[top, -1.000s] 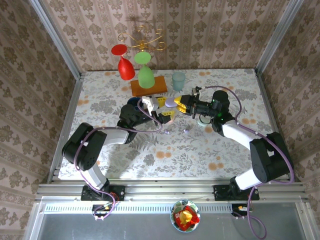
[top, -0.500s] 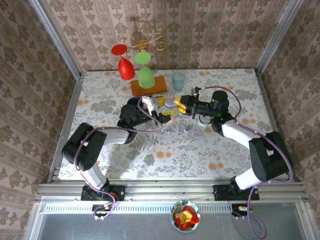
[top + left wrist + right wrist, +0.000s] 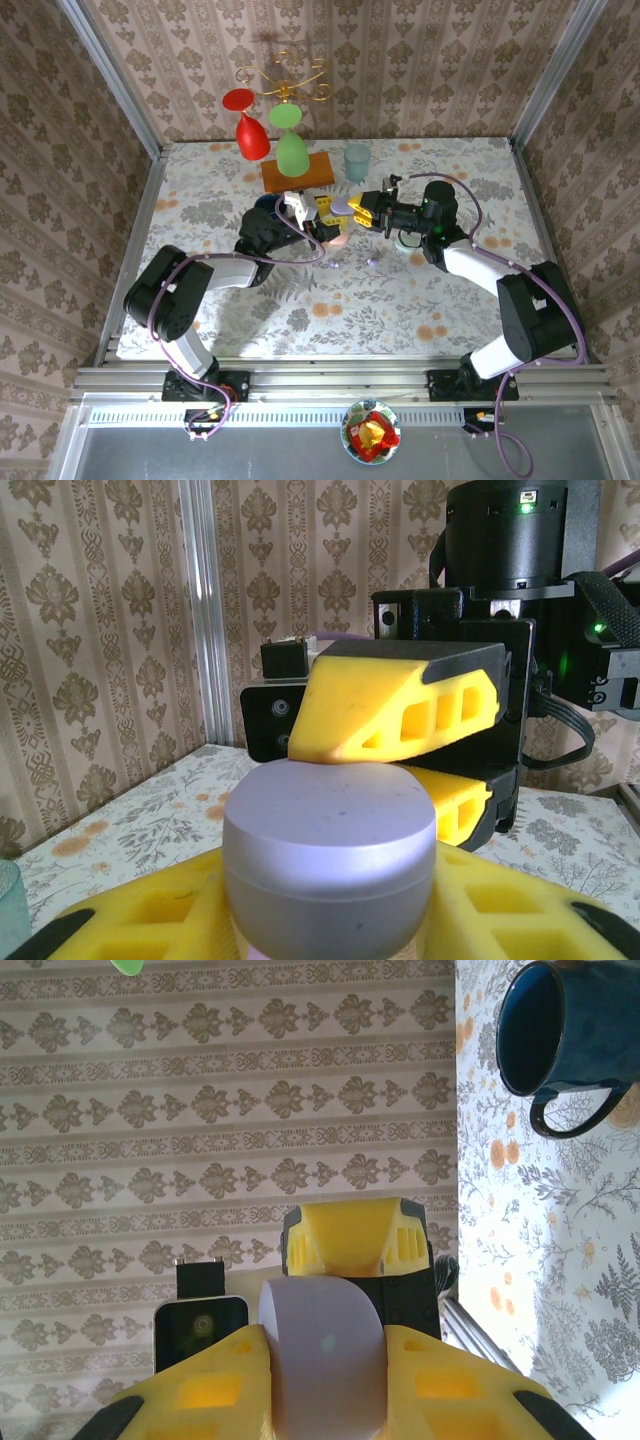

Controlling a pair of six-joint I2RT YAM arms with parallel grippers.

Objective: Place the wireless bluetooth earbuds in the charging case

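A lilac pebble-shaped charging case (image 3: 342, 206) hangs above the middle of the table, its lid down, with both grippers at it. In the left wrist view the case (image 3: 330, 850) fills the gap between my left gripper's (image 3: 325, 920) yellow fingers, which are closing on its sides. In the right wrist view the case (image 3: 325, 1360) stands edge-on, pinched by my right gripper (image 3: 325, 1385). From above, the left gripper (image 3: 329, 222) and right gripper (image 3: 358, 208) meet nose to nose. Two tiny pale earbuds (image 3: 333, 265) (image 3: 372, 260) lie on the cloth just in front.
A pinkish case (image 3: 338, 238) sits under the left gripper and a mint case (image 3: 408, 240) by the right arm. Behind stand a blue mug (image 3: 265, 205), a wooden board (image 3: 298, 173) with red and green glasses, and a pale cup (image 3: 357, 160).
My left gripper's fingers have drawn in towards the lilac case. Both arms have stayed almost in place.
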